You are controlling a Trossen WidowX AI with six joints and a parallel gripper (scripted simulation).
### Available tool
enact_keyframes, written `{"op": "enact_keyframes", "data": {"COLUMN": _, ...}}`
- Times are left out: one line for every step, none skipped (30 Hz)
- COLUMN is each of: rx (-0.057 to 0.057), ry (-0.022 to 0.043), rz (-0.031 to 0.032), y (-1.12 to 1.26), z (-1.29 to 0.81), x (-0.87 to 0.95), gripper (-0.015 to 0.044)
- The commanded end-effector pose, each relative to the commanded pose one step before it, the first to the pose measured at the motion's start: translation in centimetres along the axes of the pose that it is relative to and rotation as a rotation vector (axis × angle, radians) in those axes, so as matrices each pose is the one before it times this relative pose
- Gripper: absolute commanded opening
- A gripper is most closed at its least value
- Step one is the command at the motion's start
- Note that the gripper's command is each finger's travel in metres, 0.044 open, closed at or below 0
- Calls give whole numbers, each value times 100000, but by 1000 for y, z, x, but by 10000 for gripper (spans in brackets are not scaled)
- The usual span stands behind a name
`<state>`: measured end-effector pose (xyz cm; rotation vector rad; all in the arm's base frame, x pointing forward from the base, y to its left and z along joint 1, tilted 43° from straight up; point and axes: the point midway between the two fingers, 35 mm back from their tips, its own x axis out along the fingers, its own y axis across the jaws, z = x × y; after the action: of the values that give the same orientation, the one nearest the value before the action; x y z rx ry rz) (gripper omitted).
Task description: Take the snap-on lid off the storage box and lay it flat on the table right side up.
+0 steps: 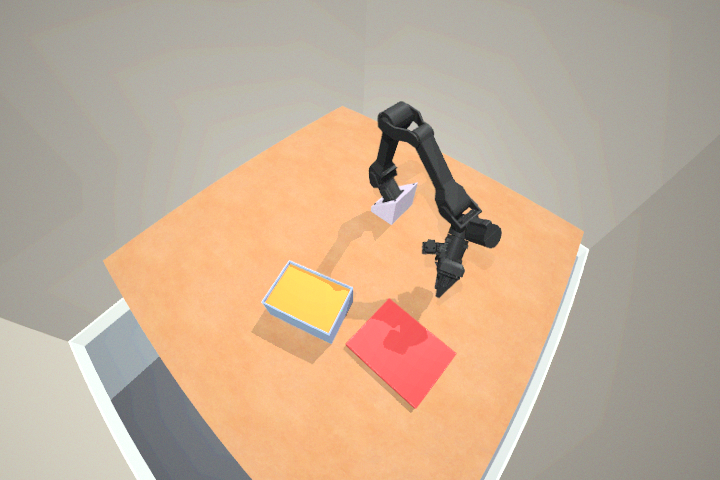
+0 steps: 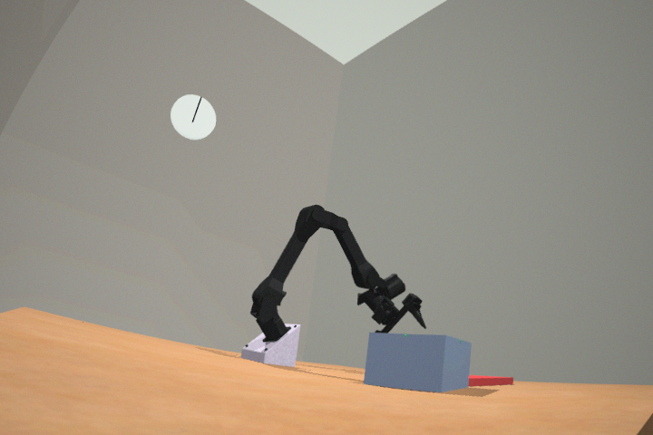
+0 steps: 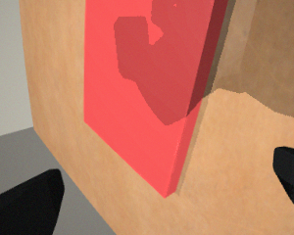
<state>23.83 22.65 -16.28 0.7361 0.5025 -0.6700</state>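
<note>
I saw the red lid (image 1: 400,352) lying flat on the table (image 1: 202,237) just beside the open storage box (image 1: 338,312); my gripper (image 1: 443,289) hung above the lid's near corner, fingers spread wide and empty. The remaining hazard — as I judged it — was a careless retreat; a low sweep could have clipped the lid or nudged the box.

Even bright light, soft shadows on the table (image 1: 213,226) — edges bowed, wrist view coarse, slightly blurred.

Table (image 1: 213,237) carries box (image 1: 307,301), lid (image 1: 400,352)
</note>
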Motion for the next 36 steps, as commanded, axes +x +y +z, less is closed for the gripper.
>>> {"op": "enact_keyframes", "data": {"rx": 787, "ry": 203, "rz": 393, "y": 680, "z": -142, "x": -821, "gripper": 440}}
{"op": "enact_keyframes", "data": {"rx": -1, "ry": 6, "rz": -5, "y": 97, "z": -3, "x": -175, "gripper": 440}}
{"op": "enact_keyframes", "data": {"rx": -1, "ry": 6, "rz": -5, "y": 97, "z": -3, "x": -175, "gripper": 440}}
{"op": "enact_keyframes", "data": {"rx": -1, "ry": 6, "rz": -5, "y": 97, "z": -3, "x": -175, "gripper": 440}}
{"op": "enact_keyframes", "data": {"rx": -1, "ry": 6, "rz": -5, "y": 97, "z": -3, "x": -175, "gripper": 440}}
{"op": "enact_keyframes", "data": {"rx": -1, "ry": 6, "rz": -5, "y": 97, "z": -2, "x": -175, "gripper": 440}}
{"op": "enact_keyframes", "data": {"rx": -1, "ry": 6, "rz": -5, "y": 97, "z": -2, "x": -175, "gripper": 440}}
{"op": "enact_keyframes", "data": {"rx": -1, "ry": 6, "rz": -5, "y": 97, "z": -2, "x": -175, "gripper": 440}}
{"op": "enact_keyframes", "data": {"rx": -1, "ry": 6, "rz": -5, "y": 97, "z": -2, "x": -175, "gripper": 440}}
{"op": "enact_keyframes", "data": {"rx": -1, "ry": 6, "rz": -5, "y": 97, "z": -2, "x": -175, "gripper": 440}}
{"op": "enact_keyframes", "data": {"rx": -1, "ry": 6, "rz": -5, "y": 97, "z": -2, "x": -175, "gripper": 440}}
{"op": "enact_keyframes", "data": {"rx": -1, "ry": 6, "rz": -5, "y": 97, "z": -2, "x": -175, "gripper": 440}}
{"op": "enact_keyframes", "data": {"rx": -1, "ry": 6, "rz": -5, "y": 97, "z": -2, "x": -175, "gripper": 440}}
{"op": "enact_keyframes", "data": {"rx": -1, "ry": 5, "rz": -4, "y": 81, "z": -2, "x": -146, "gripper": 440}}
{"op": "enact_keyframes", "data": {"rx": -1, "ry": 2, "rz": -2, "y": 44, "z": -1, "x": -81, "gripper": 440}}
{"op": "enact_keyframes", "data": {"rx": -2, "ry": -5, "rz": 2, "y": -102, "z": 42, "x": 126, "gripper": 440}}
{"op": "enact_keyframes", "data": {"rx": -4, "ry": -15, "rz": 6, "y": -256, "z": 109, "x": 312, "gripper": 440}}
{"op": "enact_keyframes", "data": {"rx": -2, "ry": -7, "rz": 3, "y": -103, "z": 45, "x": 123, "gripper": 440}}
{"op": "enact_keyframes", "data": {"rx": 0, "ry": 0, "rz": 0, "y": 0, "z": 0, "x": 0, "gripper": 440}}
{"op": "enact_keyframes", "data": {"rx": 0, "ry": 0, "rz": 0, "y": 0, "z": 0, "x": 0, "gripper": 440}}
{"op": "enact_keyframes", "data": {"rx": 0, "ry": 0, "rz": 0, "y": 0, "z": 0, "x": 0, "gripper": 440}}
{"op": "enact_keyframes", "data": {"rx": 0, "ry": 0, "rz": 0, "y": 0, "z": 0, "x": 0, "gripper": 440}}
{"op": "enact_keyframes", "data": {"rx": 0, "ry": 0, "rz": 0, "y": 0, "z": 0, "x": 0, "gripper": 440}}
{"op": "enact_keyframes", "data": {"rx": 0, "ry": 0, "rz": 0, "y": 0, "z": 0, "x": 0, "gripper": 440}}
{"op": "enact_keyframes", "data": {"rx": 0, "ry": 0, "rz": 0, "y": 0, "z": 0, "x": 0, "gripper": 440}}
{"op": "enact_keyframes", "data": {"rx": 0, "ry": 0, "rz": 0, "y": 0, "z": 0, "x": 0, "gripper": 440}}
{"op": "enact_keyframes", "data": {"rx": 0, "ry": 0, "rz": 0, "y": 0, "z": 0, "x": 0, "gripper": 440}}
{"op": "enact_keyframes", "data": {"rx": 0, "ry": 0, "rz": 0, "y": 0, "z": 0, "x": 0, "gripper": 440}}
{"op": "enact_keyframes", "data": {"rx": 0, "ry": 0, "rz": 0, "y": 0, "z": 0, "x": 0, "gripper": 440}}
{"op": "enact_keyframes", "data": {"rx": 0, "ry": 0, "rz": 0, "y": 0, "z": 0, "x": 0, "gripper": 440}}
{"op": "enact_keyframes", "data": {"rx": 0, "ry": 0, "rz": 0, "y": 0, "z": 0, "x": 0, "gripper": 440}}
{"op": "enact_keyframes", "data": {"rx": 0, "ry": 0, "rz": 0, "y": 0, "z": 0, "x": 0, "gripper": 440}}
{"op": "enact_keyframes", "data": {"rx": 0, "ry": 0, "rz": 0, "y": 0, "z": 0, "x": 0, "gripper": 440}}
{"op": "enact_keyframes", "data": {"rx": 0, "ry": 0, "rz": 0, "y": 0, "z": 0, "x": 0, "gripper": 440}}
{"op": "enact_keyframes", "data": {"rx": 0, "ry": 0, "rz": 0, "y": 0, "z": 0, "x": 0, "gripper": 440}}
{"op": "enact_keyframes", "data": {"rx": 0, "ry": 0, "rz": 0, "y": 0, "z": 0, "x": 0, "gripper": 440}}
